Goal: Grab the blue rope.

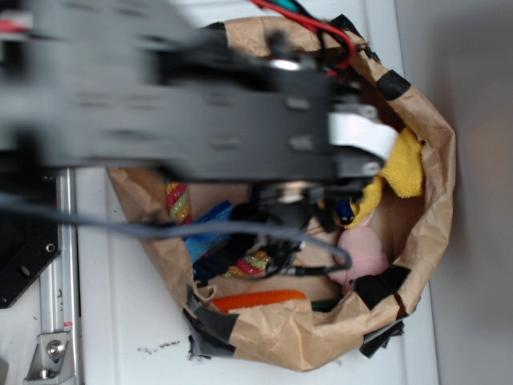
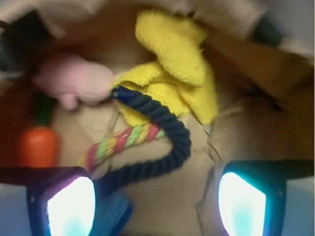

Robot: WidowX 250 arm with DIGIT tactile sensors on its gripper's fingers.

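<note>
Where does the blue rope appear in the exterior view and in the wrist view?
Exterior: the blue rope shows in parts under the arm, its tip beside the yellow cloth and a dark stretch by the striped rope.
Wrist: it curves through the centre, over the striped rope.
Shared landmark: the yellow cloth.

Everything is sitting inside the paper bag (image 1: 417,104), which is lying open on the table (image 1: 120,321). In the wrist view, the rope (image 2: 167,128) is curving across the middle of the bag floor, its upper end lying on the cloth (image 2: 172,64). The striped rope (image 2: 123,140) is passing under it. The plush toy (image 2: 74,81) is lying left of the cloth, the carrot (image 2: 38,146) below it. The gripper (image 2: 156,201) is hanging over the rope's lower bend, fingers (image 2: 69,204) apart.
</note>
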